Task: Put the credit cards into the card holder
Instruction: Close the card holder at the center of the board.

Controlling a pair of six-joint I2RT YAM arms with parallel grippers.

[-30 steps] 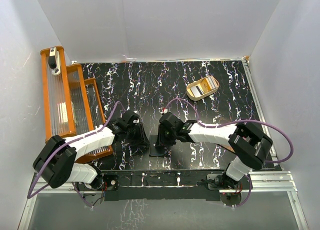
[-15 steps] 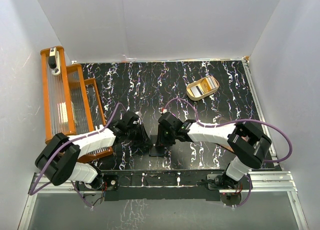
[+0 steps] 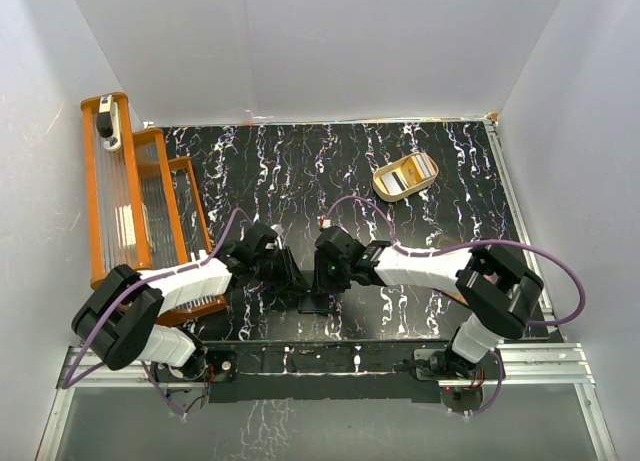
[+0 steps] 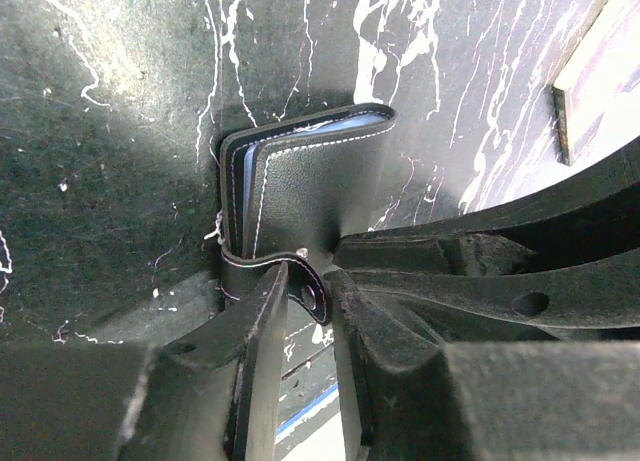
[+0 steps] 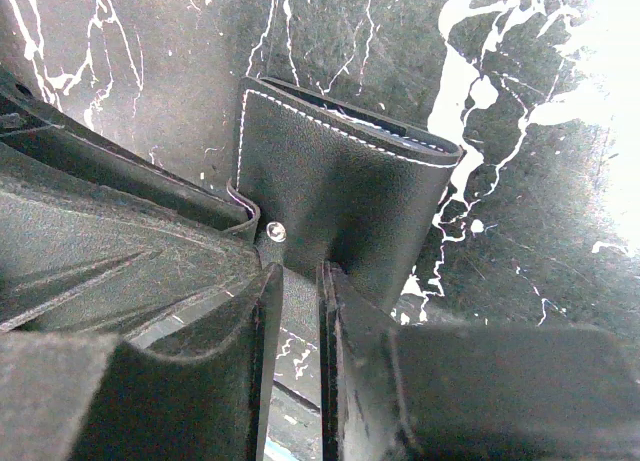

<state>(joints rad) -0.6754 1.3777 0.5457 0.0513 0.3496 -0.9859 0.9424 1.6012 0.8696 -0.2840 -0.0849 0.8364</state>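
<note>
Pinching the card holder [image 4: 312, 186] from both sides, I have it flat on the table at the lower centre of the top view, between my two wrists. My left gripper [image 4: 303, 281] is closed on the snap strap [image 4: 296, 274], at the lower middle of the left wrist view. My right gripper [image 5: 293, 281] is clamped on the lower edge of the cover, just below the snap stud [image 5: 277, 231].

To do this step well, I judge the fold must be spread without tearing at the strap. The left should draw the tab out and away while the right anchors the cover flat and low. Both pulls want to be slow and opposed, so the slots end up facing up. If either pinch slips, the holder will likely spring closed on the marbled black table [image 3: 300, 171].

As for what holds what, the fold shows stitched layers at its open edge in the upper middle of both wrist views. I cannot tell whether any card sits inside. The credit cards [image 3: 406, 175] appear to lie in the tan oval tray [image 3: 381, 187] at the upper right of the top view, well apart from the holder — pale and dark strips side by side. The orange rack [image 3: 92, 191] at the left carries clear panels and a small dark object on top.
</note>
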